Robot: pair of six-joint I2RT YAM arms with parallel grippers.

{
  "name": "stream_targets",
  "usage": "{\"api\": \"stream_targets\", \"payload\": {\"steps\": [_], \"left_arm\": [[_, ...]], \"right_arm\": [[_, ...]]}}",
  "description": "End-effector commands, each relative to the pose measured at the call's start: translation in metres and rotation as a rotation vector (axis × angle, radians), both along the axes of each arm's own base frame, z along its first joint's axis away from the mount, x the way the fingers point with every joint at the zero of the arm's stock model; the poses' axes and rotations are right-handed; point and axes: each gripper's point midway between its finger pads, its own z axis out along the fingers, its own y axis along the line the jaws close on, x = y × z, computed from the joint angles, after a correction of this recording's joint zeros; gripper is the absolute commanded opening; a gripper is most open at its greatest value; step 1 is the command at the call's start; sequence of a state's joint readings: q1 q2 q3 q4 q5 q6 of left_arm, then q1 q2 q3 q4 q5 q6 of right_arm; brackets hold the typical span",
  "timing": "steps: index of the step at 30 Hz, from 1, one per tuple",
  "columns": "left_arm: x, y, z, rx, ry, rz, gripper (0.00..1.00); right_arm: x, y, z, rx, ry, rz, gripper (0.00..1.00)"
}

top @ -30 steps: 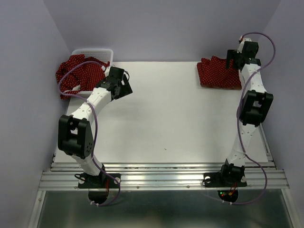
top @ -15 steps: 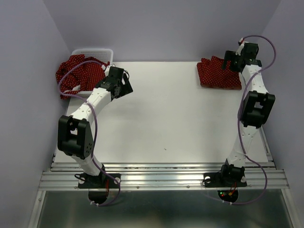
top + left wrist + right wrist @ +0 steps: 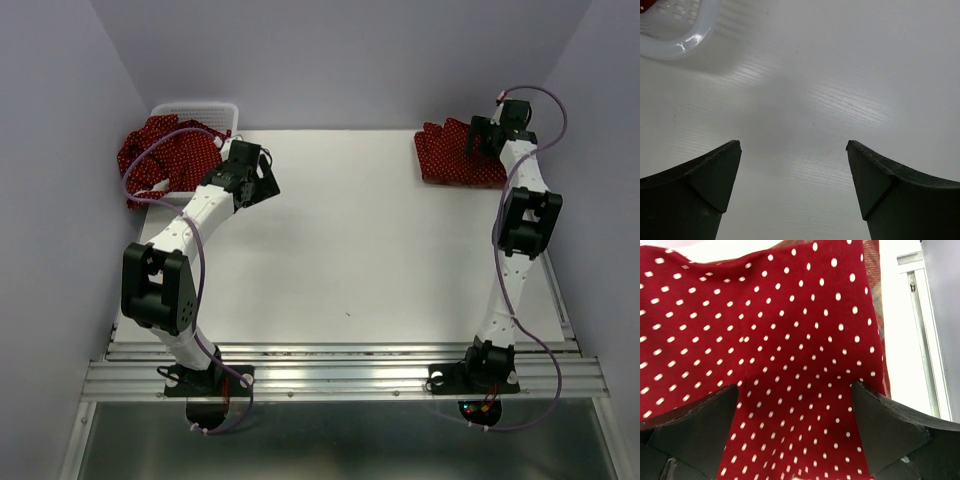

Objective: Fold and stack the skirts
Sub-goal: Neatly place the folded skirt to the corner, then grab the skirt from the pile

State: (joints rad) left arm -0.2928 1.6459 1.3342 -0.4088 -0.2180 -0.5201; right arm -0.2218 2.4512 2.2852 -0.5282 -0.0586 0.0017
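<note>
Skirts point(image 3: 450, 162) folded at far-right table point(image 3: 350, 240) edge — right gripper point(image 3: 794, 387) agape over them.

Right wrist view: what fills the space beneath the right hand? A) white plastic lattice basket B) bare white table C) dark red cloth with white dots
C: the dark red, white-dotted cloth skirt spreads across the view under the open right hand.

skirts pile point(image 3: 165, 150) in basket point(image 3: 197, 105) far-L | folded stack point(image 3: 445, 160) far-R on table point(image 3: 380, 260)
</note>
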Motion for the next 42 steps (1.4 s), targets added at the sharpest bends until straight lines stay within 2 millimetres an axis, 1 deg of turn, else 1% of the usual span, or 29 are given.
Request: {"api": "stream_targets", "payload": {"steps": [1, 5, 7, 11, 12, 15, 16, 17, 18, 19, 20, 21, 22, 23, 25, 26, 28, 29, 30, 31, 32, 33, 34, 35, 36, 37, 38, 39, 42], "left_arm": [[-0.005, 0.006, 0.012, 0.013, -0.027, -0.001, 0.99], [-0.005, 0.004, 0.010, 0.009, -0.024, -0.008, 0.99], [-0.004, 0.005, 0.011, 0.008, -0.027, -0.008, 0.99], [-0.004, 0.004, 0.017, 0.004, -0.043, -0.008, 0.99], [-0.004, 0.004, 0.019, 0.003, -0.050, -0.005, 0.99], [-0.004, 0.009, 0.032, 0.009, -0.085, 0.010, 0.99], [-0.004, 0.010, 0.035, 0.009, -0.096, 0.015, 0.99], [-0.003, 0.012, 0.045, 0.009, -0.127, 0.026, 0.99], [-0.003, 0.013, 0.049, 0.010, -0.138, 0.031, 0.99], [-0.002, 0.016, 0.057, 0.006, -0.161, 0.042, 0.99], [0.000, 0.022, 0.061, 0.016, -0.173, 0.061, 0.99], [0.002, 0.026, 0.067, 0.015, -0.189, 0.080, 0.99], [0.004, 0.032, 0.072, 0.020, -0.201, 0.101, 0.99], [0.009, 0.045, 0.079, 0.028, -0.222, 0.140, 0.99], [0.015, 0.061, 0.085, 0.030, -0.234, 0.184, 0.99], [0.023, 0.083, 0.090, 0.037, -0.243, 0.234, 0.99], [0.030, 0.108, 0.095, 0.055, -0.241, 0.298, 0.99], [0.037, 0.125, 0.098, 0.080, -0.237, 0.345, 0.99], [0.041, 0.139, 0.101, 0.095, -0.239, 0.381, 0.99], [0.044, 0.161, 0.103, 0.125, -0.240, 0.416, 0.99], [0.059, 0.178, 0.108, 0.137, -0.258, 0.439, 0.99], [0.065, 0.189, 0.110, 0.153, -0.260, 0.455, 0.99], [0.076, 0.203, 0.094, 0.189, -0.213, 0.454, 0.99], [0.091, 0.207, 0.114, 0.203, -0.257, 0.439, 0.99], [0.100, 0.210, 0.114, 0.221, -0.255, 0.424, 0.99], [0.114, 0.213, 0.091, 0.256, -0.197, 0.379, 0.99], [0.129, 0.215, 0.109, 0.258, -0.239, 0.369, 0.99], [0.136, 0.216, 0.108, 0.267, -0.232, 0.360, 0.99], [0.159, 0.231, 0.091, 0.291, -0.185, 0.365, 0.99]], "right_arm": [[0.026, -0.018, 0.028, -0.046, -0.130, -0.047, 1.00], [0.034, -0.010, 0.030, -0.025, -0.172, -0.004, 1.00], [0.036, 0.000, 0.034, 0.003, -0.193, 0.045, 1.00], [0.035, 0.009, 0.059, 0.027, -0.234, 0.083, 1.00], [0.032, 0.011, 0.075, 0.029, -0.254, 0.084, 1.00], [0.023, 0.015, 0.102, 0.040, -0.288, 0.083, 1.00], [0.016, 0.018, 0.128, 0.044, -0.322, 0.079, 1.00], [0.008, 0.020, 0.124, 0.059, -0.304, 0.073, 1.00], [0.002, 0.023, 0.130, 0.077, -0.309, 0.064, 1.00], [-0.008, 0.026, 0.156, 0.078, -0.345, 0.062, 1.00], [-0.015, 0.028, 0.161, 0.089, -0.347, 0.060, 1.00], [-0.025, 0.033, 0.150, 0.111, -0.316, 0.063, 1.00], [-0.032, 0.036, 0.153, 0.119, -0.319, 0.062, 1.00], [-0.047, 0.045, 0.154, 0.123, -0.307, 0.062, 1.00], [-0.060, 0.054, 0.156, 0.119, -0.316, 0.065, 1.00], [-0.075, 0.064, 0.153, 0.120, -0.305, 0.065, 1.00], [-0.086, 0.073, 0.155, 0.127, -0.320, 0.073, 1.00], [-0.095, 0.076, 0.167, 0.129, -0.346, 0.075, 1.00], [-0.096, 0.082, 0.155, 0.138, -0.323, 0.085, 1.00], [-0.104, 0.091, 0.153, 0.141, -0.318, 0.098, 1.00], [-0.106, 0.096, 0.152, 0.144, -0.314, 0.105, 1.00], [-0.109, 0.097, 0.152, 0.145, -0.313, 0.106, 1.00], [-0.113, 0.106, 0.151, 0.147, -0.309, 0.127, 1.00], [-0.114, 0.115, 0.149, 0.150, -0.304, 0.144, 1.00], [-0.115, 0.115, 0.148, 0.150, -0.301, 0.147, 1.00], [-0.116, 0.123, 0.145, 0.148, -0.293, 0.166, 1.00], [-0.116, 0.123, 0.144, 0.146, -0.293, 0.166, 1.00], [-0.115, 0.128, 0.142, 0.146, -0.286, 0.180, 1.00], [-0.111, 0.125, 0.134, 0.140, -0.268, 0.164, 1.00]]}}
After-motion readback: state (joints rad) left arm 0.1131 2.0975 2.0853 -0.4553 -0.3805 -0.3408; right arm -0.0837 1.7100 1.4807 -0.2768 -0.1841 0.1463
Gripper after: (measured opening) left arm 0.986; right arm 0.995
